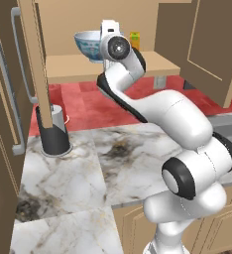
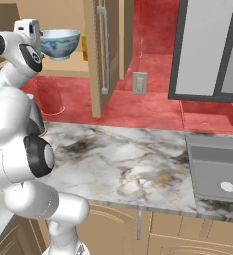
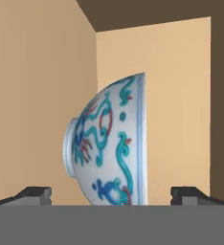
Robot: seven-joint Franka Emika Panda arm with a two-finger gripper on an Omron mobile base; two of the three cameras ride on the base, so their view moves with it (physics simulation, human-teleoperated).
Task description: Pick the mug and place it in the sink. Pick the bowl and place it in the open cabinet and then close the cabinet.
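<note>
1. Your bowl (image 1: 90,44) sits upright on the shelf (image 1: 88,69) of the open cabinet (image 1: 63,20), so the placing step looks done.
2. The gripper (image 3: 111,194) has its fingers spread wide either side of the bowl, gripping nothing. Looks like a release.
3. The cabinet door (image 2: 101,50) hangs open, waiting to be closed.
4. The arm blocks part of the bowl in the left base view, and I can't see where the mug went.
</note>
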